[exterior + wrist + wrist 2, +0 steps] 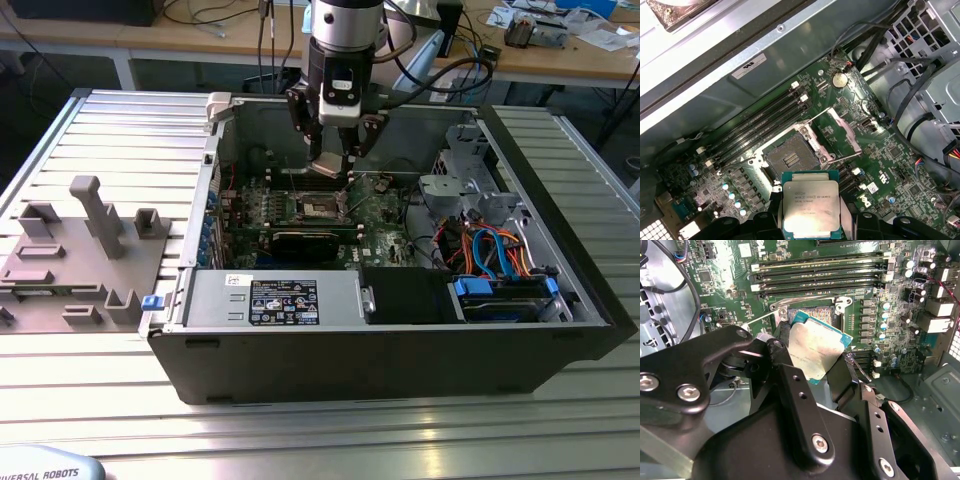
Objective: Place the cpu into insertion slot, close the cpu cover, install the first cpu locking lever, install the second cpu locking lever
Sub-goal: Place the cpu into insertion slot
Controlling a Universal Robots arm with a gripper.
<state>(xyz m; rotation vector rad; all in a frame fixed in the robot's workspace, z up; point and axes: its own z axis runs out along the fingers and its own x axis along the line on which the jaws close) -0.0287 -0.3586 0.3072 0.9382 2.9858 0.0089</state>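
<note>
Now, end effector (335, 168) upper centre of the exterior view, clamped on the cpu (811, 207), held above the bare insertion slot (791, 159), cpu cover (851, 136) flipped open beside it.

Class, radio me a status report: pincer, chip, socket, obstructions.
Pincer shut on chip, above board. Socket empty, cover open. Nothing blocks socket.

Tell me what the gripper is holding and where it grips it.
The gripper holds the cpu by two opposite edges; the insertion slot is empty.
</note>
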